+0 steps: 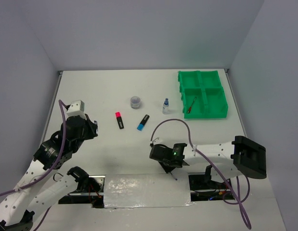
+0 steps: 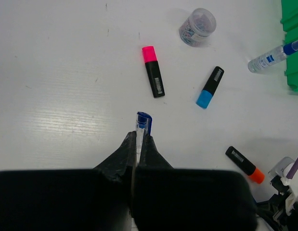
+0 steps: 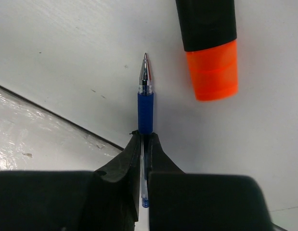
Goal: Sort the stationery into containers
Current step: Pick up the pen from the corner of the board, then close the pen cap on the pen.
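My right gripper is shut on the thin blue pen, whose metal tip points away, just beside the orange-ended highlighter. In the top view this gripper is low over the near middle of the table, with the pen's back end poking out. My left gripper is shut on a clear, blue pen cap and hangs at the left. The pink highlighter, blue highlighter, round tub and blue-capped bottle lie mid-table. The green tray holds a red pen.
A shiny silver sheet covers the near edge between the arm bases. The right arm's purple cable loops above the table. Grey walls close in the back and both sides. The orange highlighter lies close to the right arm.
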Motion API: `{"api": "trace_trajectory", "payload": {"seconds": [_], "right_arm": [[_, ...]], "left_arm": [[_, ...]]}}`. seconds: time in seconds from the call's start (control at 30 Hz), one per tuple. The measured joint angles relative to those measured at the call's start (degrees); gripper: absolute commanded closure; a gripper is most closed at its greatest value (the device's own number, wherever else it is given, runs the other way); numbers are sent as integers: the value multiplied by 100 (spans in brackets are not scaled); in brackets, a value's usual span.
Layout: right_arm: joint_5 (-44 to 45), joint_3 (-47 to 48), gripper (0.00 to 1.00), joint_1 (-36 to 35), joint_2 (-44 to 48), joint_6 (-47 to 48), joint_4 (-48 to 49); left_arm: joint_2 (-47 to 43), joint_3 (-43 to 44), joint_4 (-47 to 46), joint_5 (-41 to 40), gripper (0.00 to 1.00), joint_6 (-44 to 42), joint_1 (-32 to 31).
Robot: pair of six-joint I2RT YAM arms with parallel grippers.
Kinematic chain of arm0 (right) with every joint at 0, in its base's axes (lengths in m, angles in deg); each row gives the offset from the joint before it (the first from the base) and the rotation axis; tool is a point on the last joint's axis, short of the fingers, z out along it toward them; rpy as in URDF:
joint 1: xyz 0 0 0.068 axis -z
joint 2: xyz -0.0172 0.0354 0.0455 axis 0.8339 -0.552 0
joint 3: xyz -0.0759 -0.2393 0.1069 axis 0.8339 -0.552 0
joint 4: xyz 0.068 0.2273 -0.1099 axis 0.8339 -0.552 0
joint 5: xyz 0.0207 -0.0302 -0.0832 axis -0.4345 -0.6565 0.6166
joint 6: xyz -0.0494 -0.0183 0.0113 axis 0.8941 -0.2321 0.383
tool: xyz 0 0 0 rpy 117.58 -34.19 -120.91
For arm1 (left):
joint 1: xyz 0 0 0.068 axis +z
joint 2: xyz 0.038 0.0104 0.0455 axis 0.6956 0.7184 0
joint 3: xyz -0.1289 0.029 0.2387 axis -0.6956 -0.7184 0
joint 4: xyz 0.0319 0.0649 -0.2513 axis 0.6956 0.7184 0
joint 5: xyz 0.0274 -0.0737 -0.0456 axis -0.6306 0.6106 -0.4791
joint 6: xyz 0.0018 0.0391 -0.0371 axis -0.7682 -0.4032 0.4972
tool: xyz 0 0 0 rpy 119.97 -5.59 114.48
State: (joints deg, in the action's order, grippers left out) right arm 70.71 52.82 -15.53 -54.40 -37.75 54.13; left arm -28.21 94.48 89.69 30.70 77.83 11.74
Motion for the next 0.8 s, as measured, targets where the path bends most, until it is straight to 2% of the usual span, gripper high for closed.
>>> {"api": "trace_trajectory", "payload": {"seconds": [0.2,0.33,0.43,0.53,0.67,0.8], "right_arm": [[-101,24,100,-179,157,0,94],[-433,9,100,-505,1008,-142,520],[-564,-105,100,-682,2090,-496,1805],[-592,-297,100,-780,2752,-955,3289],[-566,-254,100,-870,2643,-1241,4664],[-544,-66,100,-966,2055,-1172,5184]], "left_arm": [[-170,129,133,50,100,162,2],[-555,129,-221,538,100,452,7],[-1108,-385,-1248,1200,100,844,7],[-1318,-922,-2144,1770,100,1375,7],[-1248,-1403,-3095,2315,100,1993,7],[-1224,-1545,-3633,2623,100,2396,7]]}}
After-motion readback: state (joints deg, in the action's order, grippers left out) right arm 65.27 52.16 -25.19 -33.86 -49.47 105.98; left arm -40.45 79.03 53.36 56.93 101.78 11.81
